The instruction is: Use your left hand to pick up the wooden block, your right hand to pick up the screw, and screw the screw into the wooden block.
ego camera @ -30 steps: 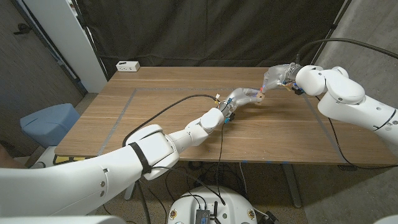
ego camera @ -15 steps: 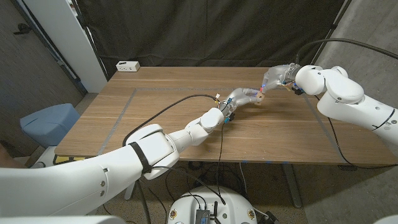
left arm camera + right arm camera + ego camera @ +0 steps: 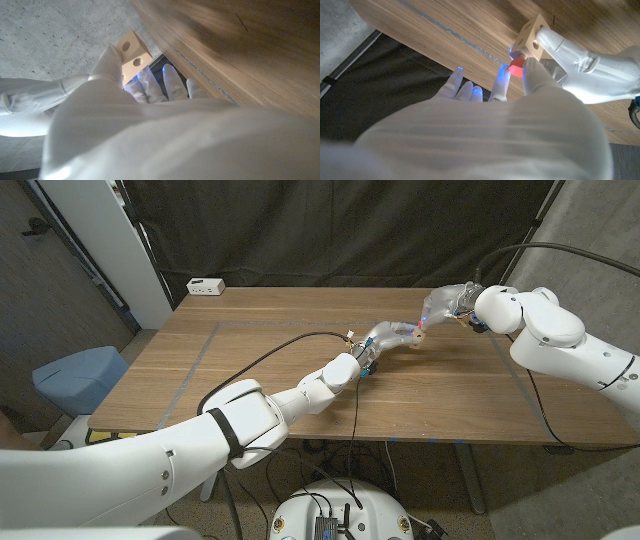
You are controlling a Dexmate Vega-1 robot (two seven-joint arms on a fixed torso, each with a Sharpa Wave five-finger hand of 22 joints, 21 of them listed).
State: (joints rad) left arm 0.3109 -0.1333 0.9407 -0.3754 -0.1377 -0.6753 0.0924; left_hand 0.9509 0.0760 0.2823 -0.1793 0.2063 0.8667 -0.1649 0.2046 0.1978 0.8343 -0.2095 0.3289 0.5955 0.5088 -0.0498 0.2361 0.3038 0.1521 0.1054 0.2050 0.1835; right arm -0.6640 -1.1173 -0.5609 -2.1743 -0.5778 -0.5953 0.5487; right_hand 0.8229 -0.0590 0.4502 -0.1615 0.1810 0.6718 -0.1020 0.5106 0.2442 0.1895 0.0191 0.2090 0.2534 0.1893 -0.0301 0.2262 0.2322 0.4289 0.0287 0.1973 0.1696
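Note:
My left hand (image 3: pixel 388 335) is raised over the table's middle right and grips a pale wooden block (image 3: pixel 418 335) (image 3: pixel 131 52) (image 3: pixel 532 39) with round holes in its faces. My right hand (image 3: pixel 445 304) meets it from the right and pinches a red-headed screw (image 3: pixel 517 66) between thumb and a finger. In the right wrist view the screw's head sits right against the block's face. The screw's shaft is hidden.
A white power strip (image 3: pixel 205 285) lies at the table's far left corner. Grey tape lines (image 3: pixel 195 360) mark a rectangle on the wooden table (image 3: pixel 250 380). A black cable (image 3: pixel 270 355) runs along my left arm. A blue chair (image 3: pixel 75 375) stands left of the table.

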